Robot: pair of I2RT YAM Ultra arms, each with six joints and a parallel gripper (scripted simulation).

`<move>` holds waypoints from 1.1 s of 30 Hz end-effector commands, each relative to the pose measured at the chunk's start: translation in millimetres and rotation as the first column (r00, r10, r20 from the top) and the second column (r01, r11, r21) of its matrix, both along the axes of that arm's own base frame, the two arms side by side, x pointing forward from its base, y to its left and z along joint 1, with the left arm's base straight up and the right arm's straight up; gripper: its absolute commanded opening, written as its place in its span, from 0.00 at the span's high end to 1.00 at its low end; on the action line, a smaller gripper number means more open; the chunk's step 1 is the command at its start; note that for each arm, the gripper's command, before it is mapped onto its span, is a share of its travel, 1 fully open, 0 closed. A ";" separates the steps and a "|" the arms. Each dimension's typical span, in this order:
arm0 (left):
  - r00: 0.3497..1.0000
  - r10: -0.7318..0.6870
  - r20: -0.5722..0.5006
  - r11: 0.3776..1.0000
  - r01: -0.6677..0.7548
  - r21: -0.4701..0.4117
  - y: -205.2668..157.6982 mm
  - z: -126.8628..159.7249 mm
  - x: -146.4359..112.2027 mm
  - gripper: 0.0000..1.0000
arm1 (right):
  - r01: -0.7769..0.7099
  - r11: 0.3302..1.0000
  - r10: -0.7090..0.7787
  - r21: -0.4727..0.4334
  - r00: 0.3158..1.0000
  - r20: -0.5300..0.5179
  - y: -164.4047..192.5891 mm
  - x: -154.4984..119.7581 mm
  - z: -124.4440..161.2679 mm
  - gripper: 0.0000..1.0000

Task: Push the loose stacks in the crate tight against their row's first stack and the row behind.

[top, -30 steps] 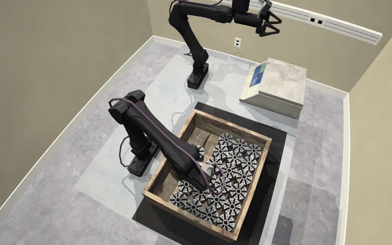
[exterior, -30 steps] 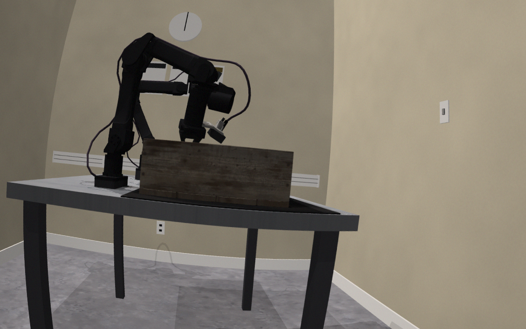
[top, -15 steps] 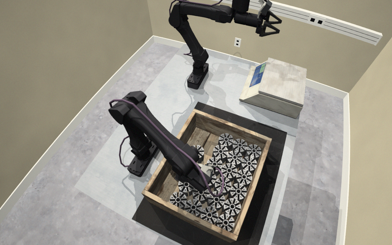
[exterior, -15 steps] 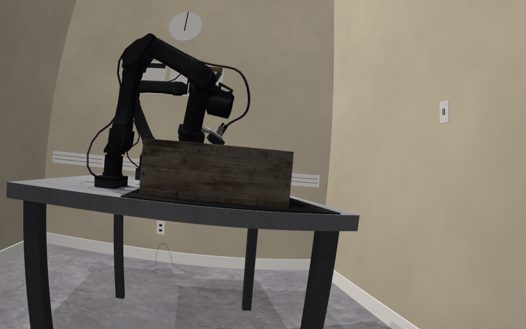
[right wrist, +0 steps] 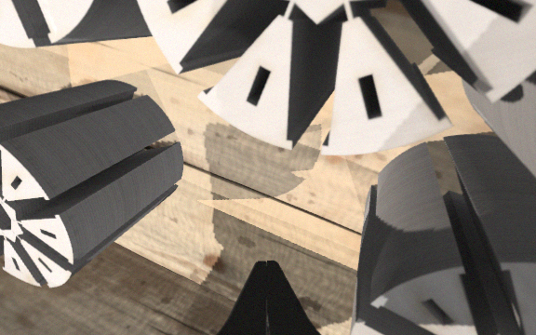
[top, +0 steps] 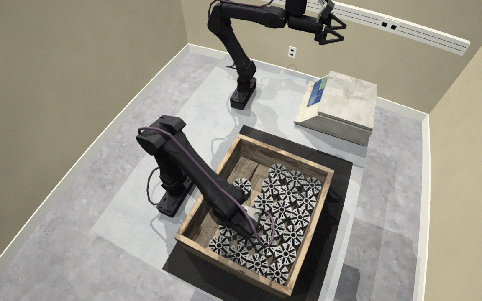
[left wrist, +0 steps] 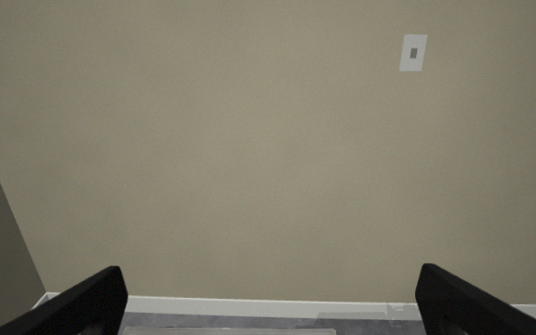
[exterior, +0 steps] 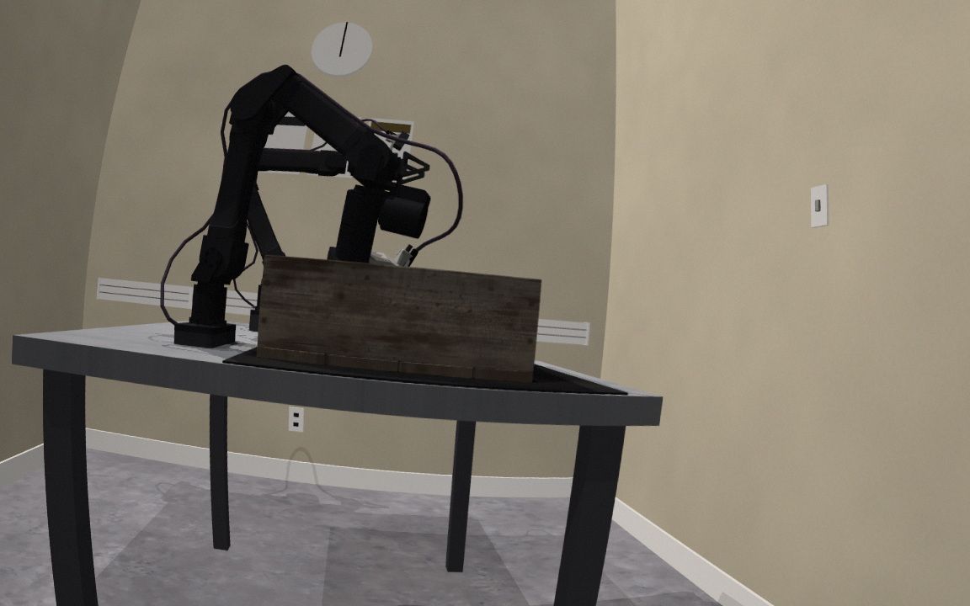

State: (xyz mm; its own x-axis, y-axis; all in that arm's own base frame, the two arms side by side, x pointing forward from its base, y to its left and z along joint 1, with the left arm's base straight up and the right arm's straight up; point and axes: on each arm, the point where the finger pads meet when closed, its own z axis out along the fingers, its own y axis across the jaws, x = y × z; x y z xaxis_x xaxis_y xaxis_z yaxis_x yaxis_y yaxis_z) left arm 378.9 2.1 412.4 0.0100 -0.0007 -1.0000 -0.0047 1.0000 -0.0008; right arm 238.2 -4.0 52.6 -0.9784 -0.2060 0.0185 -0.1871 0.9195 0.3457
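Several silver-and-black slotted stacks (top: 277, 272) stand in rows in the wooden crate (top: 314, 224) (exterior: 398, 316), closely set along its right side and front. One stack (top: 242, 185) (right wrist: 124, 144) stands apart on the crate's left side, with bare floor between it and the rows. My right gripper (right wrist: 266, 275) is shut and empty, low in the crate. In the right wrist view its tips are over bare planks, between the apart stack and another stack (right wrist: 435, 205) at right. The arm and crate wall hide its tips in the top and exterior views. My left gripper (top: 344, 32) (left wrist: 270, 280) is open, raised and away from the crate.
A scale (top: 347, 97) with a blue display stands behind the crate. The crate rests on a black mat (top: 342, 179) on the table (exterior: 338, 388). Crate walls surround the right gripper. Bare crate floor shows at the left and back-left corner.
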 end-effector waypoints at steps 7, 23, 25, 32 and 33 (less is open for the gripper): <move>0.995 -0.020 0.099 1.000 0.020 0.000 -7.1 37.4 -5.7 0.00 | 0.003 1.000 -0.003 -0.001 0.996 0.091 -6.7 19.6 11.6 0.99; 0.995 -0.020 0.099 1.000 0.020 0.000 -7.1 37.4 -5.7 0.00 | 0.000 1.000 0.001 -0.007 0.999 0.050 -15.0 11.2 8.8 0.99; 0.995 -0.020 0.099 1.000 0.020 0.000 -7.1 37.4 -5.7 0.00 | 0.000 1.000 0.001 -0.021 0.998 0.067 -19.0 14.4 13.5 0.99; 0.995 -0.020 0.099 1.000 0.020 0.000 -7.1 37.4 -5.7 0.00 | -0.002 1.000 0.002 -0.017 0.999 0.036 -24.4 14.7 1.0 0.99; 0.995 -0.020 0.099 1.000 0.020 0.000 -7.1 37.4 -5.7 0.00 | 0.000 1.000 0.001 -0.022 0.999 0.047 -26.0 16.1 3.1 0.99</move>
